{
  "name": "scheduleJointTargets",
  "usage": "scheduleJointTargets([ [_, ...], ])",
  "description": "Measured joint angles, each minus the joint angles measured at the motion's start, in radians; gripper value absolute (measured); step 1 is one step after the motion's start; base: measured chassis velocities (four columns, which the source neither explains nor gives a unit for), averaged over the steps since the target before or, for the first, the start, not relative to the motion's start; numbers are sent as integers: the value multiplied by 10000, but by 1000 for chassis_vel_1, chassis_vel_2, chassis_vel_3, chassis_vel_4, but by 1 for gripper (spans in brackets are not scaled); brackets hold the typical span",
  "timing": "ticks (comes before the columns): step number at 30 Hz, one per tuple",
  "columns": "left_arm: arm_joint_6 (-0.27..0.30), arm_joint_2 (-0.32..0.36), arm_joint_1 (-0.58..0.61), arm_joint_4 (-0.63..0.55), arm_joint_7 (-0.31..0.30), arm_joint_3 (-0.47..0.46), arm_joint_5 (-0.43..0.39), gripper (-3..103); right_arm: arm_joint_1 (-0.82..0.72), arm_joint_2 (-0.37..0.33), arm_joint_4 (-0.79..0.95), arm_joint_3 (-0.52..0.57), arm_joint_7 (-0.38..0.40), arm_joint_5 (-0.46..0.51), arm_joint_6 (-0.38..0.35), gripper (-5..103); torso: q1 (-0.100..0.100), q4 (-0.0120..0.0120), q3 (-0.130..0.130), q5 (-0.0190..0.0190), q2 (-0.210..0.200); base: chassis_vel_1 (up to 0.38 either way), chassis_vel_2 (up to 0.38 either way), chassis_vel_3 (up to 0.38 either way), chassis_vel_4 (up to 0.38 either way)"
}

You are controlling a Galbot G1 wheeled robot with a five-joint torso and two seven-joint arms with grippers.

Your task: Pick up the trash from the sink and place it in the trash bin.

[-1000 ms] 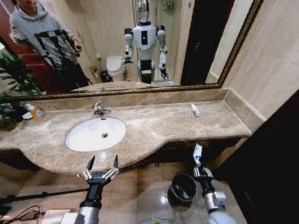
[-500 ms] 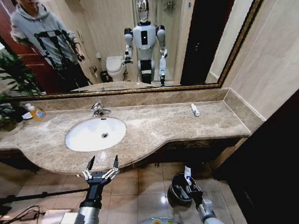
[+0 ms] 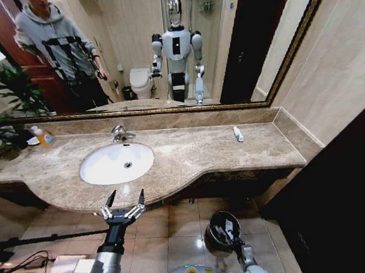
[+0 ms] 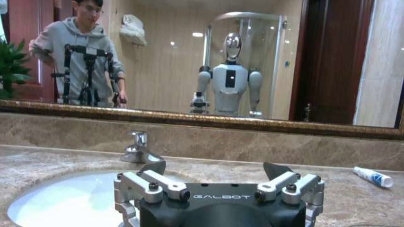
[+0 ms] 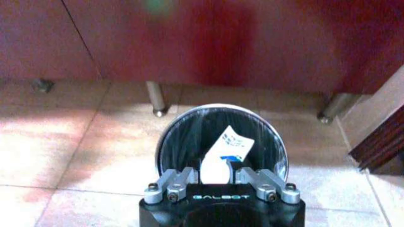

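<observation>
Showing, head view, left claw [image 3: 124, 200] fingers spread apart below the marble surface [image 3: 190, 152] edge, near white sink [image 3: 116, 163]; right wrist view, right claw [image 5: 218, 176] clamped on a white tube [image 5: 225, 153] over the trash bin [image 5: 173, 137]; left wrist view, white tube [image 4: 372, 177] lying on the surface.

Head camera looks down over the countertop [image 3: 203, 154]; left wrist camera faces the tap [image 4: 140, 147] closely; right wrist camera overlooks the trash bin [image 5: 221, 137].

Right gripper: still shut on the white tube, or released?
Shut on it. In the right wrist view the right gripper pinches the white tube directly above the trash bin opening; tube not dropped.
</observation>
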Motion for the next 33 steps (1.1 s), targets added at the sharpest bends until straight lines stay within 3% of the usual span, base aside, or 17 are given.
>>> scheduleJointTargets([
  [13,0,-1,0,0,0,0,0,100,2060,287,-2916,68,-177,-600,238,25,0,3,0,3,0,0,0,0,0],
  [28,0,0,0,0,0,0,0,100,2464,286,-3647,74,-275,-681,206,22,-1,2,-1,3,0,0,0,0,0],
  [33,0,0,0,0,0,0,0,100,2439,298,-3572,80,-236,-720,193,42,-1,2,-1,3,0,0,0,0,0],
])
